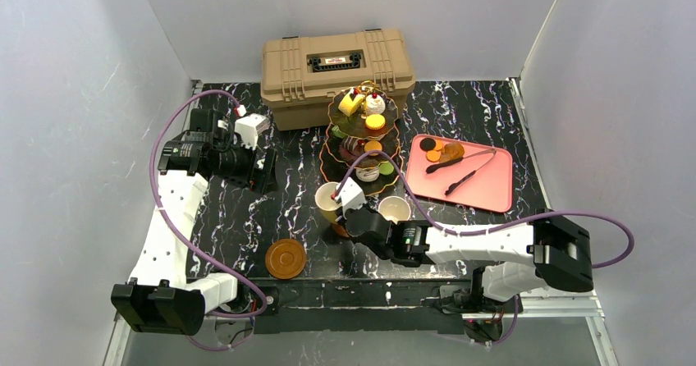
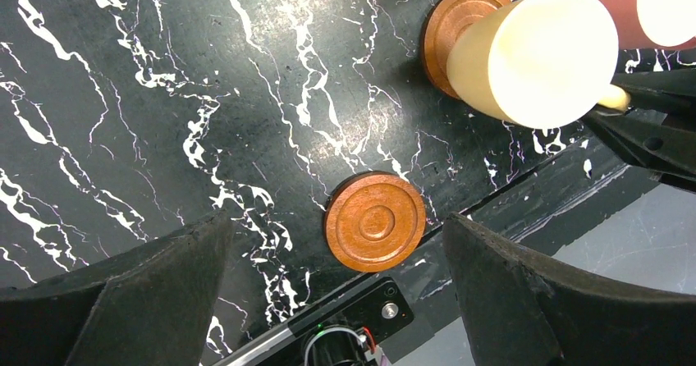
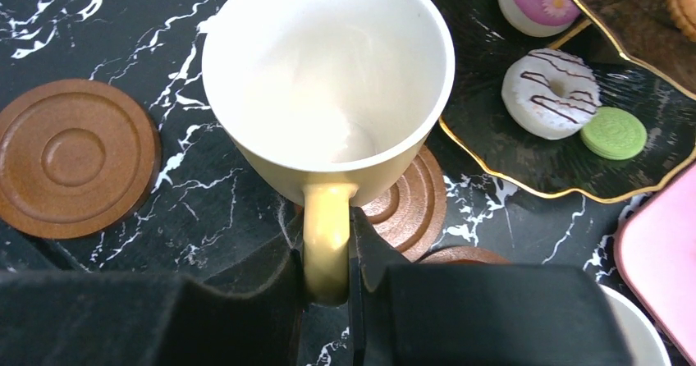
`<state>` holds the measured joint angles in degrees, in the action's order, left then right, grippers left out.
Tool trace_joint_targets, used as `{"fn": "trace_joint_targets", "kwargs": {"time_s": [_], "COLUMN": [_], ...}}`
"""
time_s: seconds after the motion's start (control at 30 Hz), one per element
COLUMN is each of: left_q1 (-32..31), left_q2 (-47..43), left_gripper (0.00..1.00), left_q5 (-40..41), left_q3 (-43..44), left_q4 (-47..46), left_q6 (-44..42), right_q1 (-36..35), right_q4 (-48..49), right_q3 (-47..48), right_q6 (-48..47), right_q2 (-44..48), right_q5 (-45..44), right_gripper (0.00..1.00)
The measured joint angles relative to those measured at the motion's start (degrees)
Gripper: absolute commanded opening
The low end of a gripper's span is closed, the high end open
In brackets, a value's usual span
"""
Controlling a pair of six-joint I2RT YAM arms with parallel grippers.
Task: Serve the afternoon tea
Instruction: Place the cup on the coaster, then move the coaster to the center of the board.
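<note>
My right gripper [image 1: 351, 210] [image 3: 328, 255] is shut on the handle of the yellow cup [image 1: 328, 198] [image 3: 328, 70] [image 2: 533, 54]. The cup is empty and tilted above a brown saucer [image 3: 410, 210] [image 2: 451, 21]. I cannot tell whether cup and saucer touch. A second saucer [image 1: 286, 258] [image 2: 375, 221] [image 3: 74, 157] lies alone near the front edge. High over the table behind it, my left gripper [image 1: 264, 171] [image 2: 336, 222] is open and empty. The pink cup [image 1: 395, 209] [image 3: 636, 333] stands just right of my right gripper. Behind the cups is the three-tier black stand [image 1: 365, 136] [image 3: 492, 136], holding pastries and macarons.
A tan toolbox [image 1: 336, 75] stands at the back, touching the stand's far side. On the right lies a pink tray [image 1: 484, 189] with black tongs [image 1: 460, 167] and a few macarons. Grey walls close in the table on three sides.
</note>
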<state>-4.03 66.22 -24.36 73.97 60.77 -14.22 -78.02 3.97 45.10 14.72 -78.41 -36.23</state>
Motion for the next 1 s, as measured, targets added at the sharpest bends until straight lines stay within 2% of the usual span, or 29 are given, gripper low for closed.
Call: {"fn": "trace_joint_targets", "kwargs": {"time_s": [0.57,1.0], "left_q1": [0.00,0.00], "left_q2": [0.72,0.98], "left_gripper": [0.98,0.98], "left_q5": [1.05,1.42], "left_q3": [-0.90,-0.90], "left_q4": [-0.63,-0.76], "left_q6": [-0.17,-0.22], "right_q1": [0.07,0.26], "right_q4": [-3.32,3.85], "right_q3": [-4.66,-5.46], "right_q6": [3.61,5.57], "right_q2": [0.39,-2.14], "right_q5": [-1.97,0.83], "right_gripper": [0.01,0.01]}}
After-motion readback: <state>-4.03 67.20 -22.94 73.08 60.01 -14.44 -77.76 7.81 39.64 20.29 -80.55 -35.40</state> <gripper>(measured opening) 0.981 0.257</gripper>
